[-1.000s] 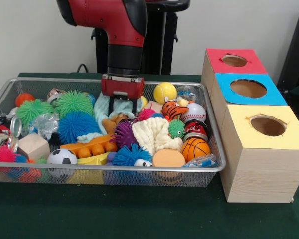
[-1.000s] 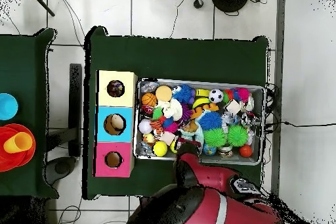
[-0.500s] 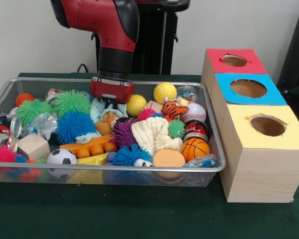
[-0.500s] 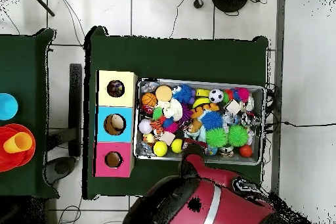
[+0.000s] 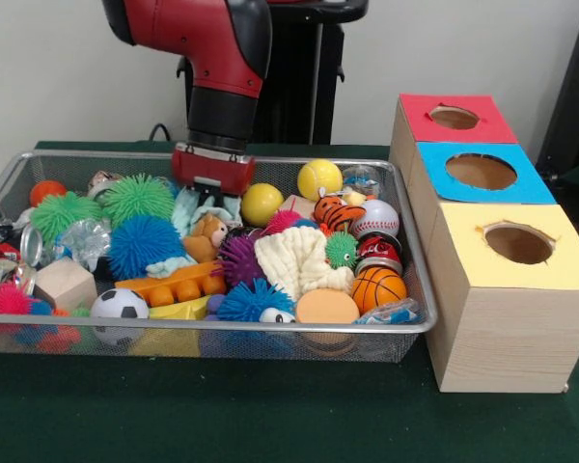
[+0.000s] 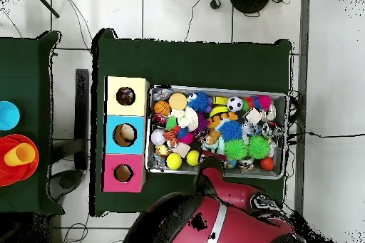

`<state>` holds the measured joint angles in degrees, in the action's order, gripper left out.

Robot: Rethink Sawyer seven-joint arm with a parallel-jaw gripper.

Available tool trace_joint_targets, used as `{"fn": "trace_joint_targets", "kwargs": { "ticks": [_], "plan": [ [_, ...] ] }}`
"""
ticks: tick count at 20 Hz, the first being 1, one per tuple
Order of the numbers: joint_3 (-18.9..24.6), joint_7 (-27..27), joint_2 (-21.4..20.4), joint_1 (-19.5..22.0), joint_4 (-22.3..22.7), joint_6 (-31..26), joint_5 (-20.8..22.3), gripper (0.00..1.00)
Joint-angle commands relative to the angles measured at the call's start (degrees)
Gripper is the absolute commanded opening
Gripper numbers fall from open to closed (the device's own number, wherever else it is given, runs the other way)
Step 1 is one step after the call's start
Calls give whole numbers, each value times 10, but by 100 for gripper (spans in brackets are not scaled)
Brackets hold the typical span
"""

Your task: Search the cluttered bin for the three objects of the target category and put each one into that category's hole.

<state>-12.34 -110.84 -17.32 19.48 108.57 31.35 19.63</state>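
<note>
The wire mesh bin point(image 5: 222, 326) is full of toys on the green table; it also shows in the overhead view point(image 6: 217, 88). A whitish-grey crinkly wad point(image 5: 85, 239) lies at the bin's left, between the green and blue spiky balls. A bluish dotted wad point(image 5: 391, 311) lies in the front right corner. A third clear crinkly wad point(image 5: 362, 177) sits at the back right. My gripper point(image 5: 210, 191) is closed on the mint waffle towel point(image 5: 195, 206) at the bin's back middle. The yellow-topped box's hole point(image 5: 518, 243) is at the right, nearest the camera; it also shows in the overhead view point(image 6: 126, 96).
The blue-topped box point(image 5: 481, 172) and red-topped box point(image 5: 454, 118) stand behind the yellow one. A cream waffle towel point(image 5: 294, 260), a basketball point(image 5: 378, 286), a teddy point(image 5: 208, 234) and several spiky balls crowd the bin. A side table with cups point(image 6: 18, 151) stands apart.
The gripper has come down slightly over the mint towel and shifted left in the front view, uncovering a yellow ball behind it. The toys have barely moved.
</note>
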Motion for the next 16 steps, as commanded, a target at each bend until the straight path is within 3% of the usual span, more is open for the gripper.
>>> {"fn": "trace_joint_targets", "kwargs": {
  "ticks": [1,6,16],
  "plan": [
    [-35,-43,-35,14,-1,-86,0,0],
    [-49,-41,-53,18,-6,-85,18,0],
    [-37,-35,-67,71,-39,-96,85,0]
  ]
}}
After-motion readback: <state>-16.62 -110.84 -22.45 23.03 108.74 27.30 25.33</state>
